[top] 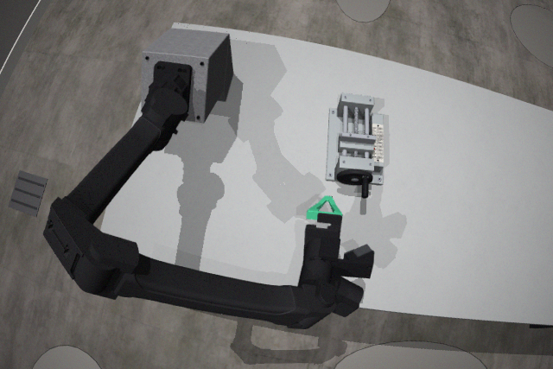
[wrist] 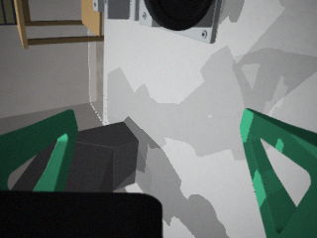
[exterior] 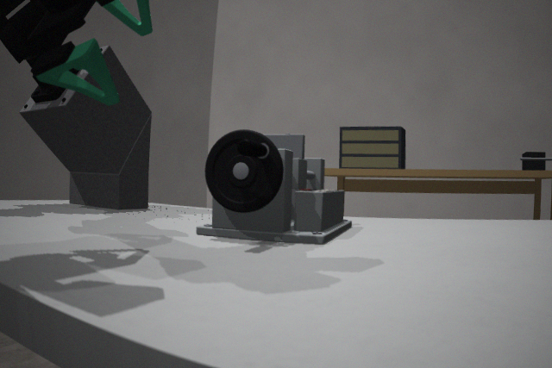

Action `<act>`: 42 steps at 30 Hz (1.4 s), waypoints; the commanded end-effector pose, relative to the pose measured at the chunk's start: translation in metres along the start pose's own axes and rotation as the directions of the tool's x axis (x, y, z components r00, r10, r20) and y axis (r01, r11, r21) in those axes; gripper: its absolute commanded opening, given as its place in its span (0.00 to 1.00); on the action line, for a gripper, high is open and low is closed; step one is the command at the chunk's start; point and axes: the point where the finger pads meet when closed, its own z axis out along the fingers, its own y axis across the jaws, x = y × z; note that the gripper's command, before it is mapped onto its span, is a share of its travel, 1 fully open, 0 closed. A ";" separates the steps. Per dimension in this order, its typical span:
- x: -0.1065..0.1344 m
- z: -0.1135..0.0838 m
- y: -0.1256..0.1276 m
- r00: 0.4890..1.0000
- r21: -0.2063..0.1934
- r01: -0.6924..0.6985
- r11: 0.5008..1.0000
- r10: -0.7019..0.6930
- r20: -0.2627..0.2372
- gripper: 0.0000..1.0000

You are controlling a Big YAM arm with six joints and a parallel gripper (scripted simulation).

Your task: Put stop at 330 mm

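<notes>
A grey linear slide unit (top: pixel 356 143) (exterior: pixel 307 203) is bolted to the white table (top: pixel 446 231) (exterior: pixel 401 288). A black handwheel (top: pixel 353 176) (exterior: pixel 243 171) (wrist: pixel 180 12) sits at its near end, with a crank handle (top: pixel 365 187) sticking out toward the arm. A scale strip (top: pixel 378 142) runs along the unit's right side; its marks are too small to read. My gripper (top: pixel 327 205) (exterior: pixel 128 65) (wrist: pixel 158 118) has green fingers, is wide open and empty. It hangs in the air a short way in front of and to the left of the handwheel, touching nothing.
The arm's grey pedestal (top: pixel 187 70) (exterior: pixel 102 150) stands at the table's far left corner. The table's near edge (top: pixel 446 313) runs just under the wrist. A wooden bench (exterior: pixel 428 173) with a slatted box (exterior: pixel 372 146) stands far behind.
</notes>
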 end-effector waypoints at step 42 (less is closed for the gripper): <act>-0.011 -0.024 0.027 0.999 0.011 0.025 1.000 -0.025 0.022 1.00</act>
